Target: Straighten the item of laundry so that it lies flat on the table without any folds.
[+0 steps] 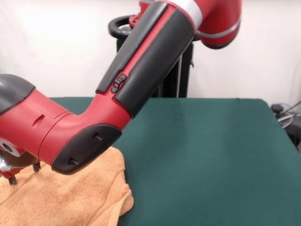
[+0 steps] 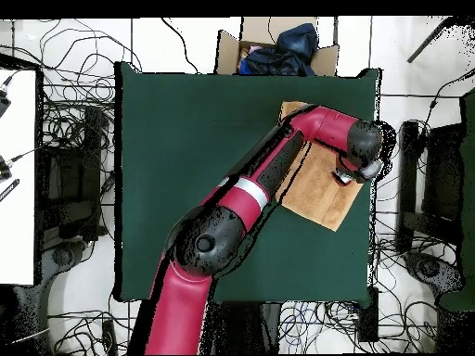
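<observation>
We see a white wall (image 1: 263, 56) behind a large table (image 1: 211, 160) with a dark green top; from above, the floor around it is strewn with black cables (image 2: 79, 139), and an open cardboard box (image 2: 278, 48) with dark blue cloth in it stands just past the table's edge on the side away from the robot's base.

The towel (image 1: 80, 197), a peach-tan terry cloth, lies at the lower left of the front view. In the overhead view we find the towel (image 2: 320, 190) near the table's right edge, toward the corner away from the base, turned at an angle to the table's sides. Its surface looks rumpled in the front view, with a thick rolled or doubled edge along its right side, so it is not lying fully flat there.

The red and black arm (image 1: 141, 61) reaches down and across from the upper right of the front view, bends at an elbow, and ends at the left edge of the picture directly over the towel. From above, the arm (image 2: 232, 218) stretches diagonally from the base at the bottom to the towel and covers the cloth's left part.

The gripper (image 1: 22, 173) shows as two small dark tips under the wrist, just above or touching the cloth. They stand apart with nothing visibly between them, so we read the jaws as open. In the overhead view the gripper (image 2: 349, 174) sits above the towel's right part.
</observation>
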`<act>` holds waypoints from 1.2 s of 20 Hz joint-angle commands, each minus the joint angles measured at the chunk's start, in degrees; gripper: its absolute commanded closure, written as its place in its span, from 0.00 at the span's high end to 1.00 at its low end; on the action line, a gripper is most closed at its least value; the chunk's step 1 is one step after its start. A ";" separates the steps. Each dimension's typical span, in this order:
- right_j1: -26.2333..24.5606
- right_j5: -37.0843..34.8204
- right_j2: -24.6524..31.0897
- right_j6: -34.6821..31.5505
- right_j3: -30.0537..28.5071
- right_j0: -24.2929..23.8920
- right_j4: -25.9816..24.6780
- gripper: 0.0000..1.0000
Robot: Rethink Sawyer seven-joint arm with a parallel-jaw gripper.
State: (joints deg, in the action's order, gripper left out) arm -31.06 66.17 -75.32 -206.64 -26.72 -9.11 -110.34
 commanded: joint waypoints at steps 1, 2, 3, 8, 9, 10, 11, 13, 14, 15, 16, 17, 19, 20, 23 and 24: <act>1.84 2.84 1.96 -1.02 -1.01 -0.16 1.74 1.00; 1.75 2.69 1.95 -0.90 -0.99 -0.18 1.70 1.00; 1.66 2.54 1.95 -0.77 -0.96 -0.20 1.66 1.00; 2.01 3.73 1.29 -0.09 -1.48 0.10 0.69 1.00; 2.19 4.26 0.84 0.14 -1.60 0.19 0.19 1.00; 2.35 4.98 0.65 0.17 -1.75 0.29 -0.09 1.00; 2.69 5.73 0.25 0.31 -2.19 0.56 -0.52 1.00; 3.34 7.30 0.46 -0.12 -2.65 1.00 -0.25 1.00; 3.64 7.97 0.81 -0.50 -2.77 1.19 0.10 1.00; 4.27 9.36 1.52 -1.39 -2.96 1.69 0.87 1.00; 4.59 10.21 1.89 -1.68 -3.20 2.00 1.21 1.00; 5.44 12.36 2.70 -2.64 -3.57 2.70 2.08 1.00; 6.63 14.80 3.75 -4.13 -4.83 4.09 3.33 1.00; 7.07 15.39 4.17 -4.65 -5.48 4.67 3.87 1.00; 8.79 16.71 5.56 -7.10 -8.57 7.28 6.04 1.00; 9.15 16.80 5.86 -7.64 -9.08 7.74 6.61 1.00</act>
State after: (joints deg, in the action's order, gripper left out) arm -25.44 77.14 -75.28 -206.64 -32.36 -5.66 -109.55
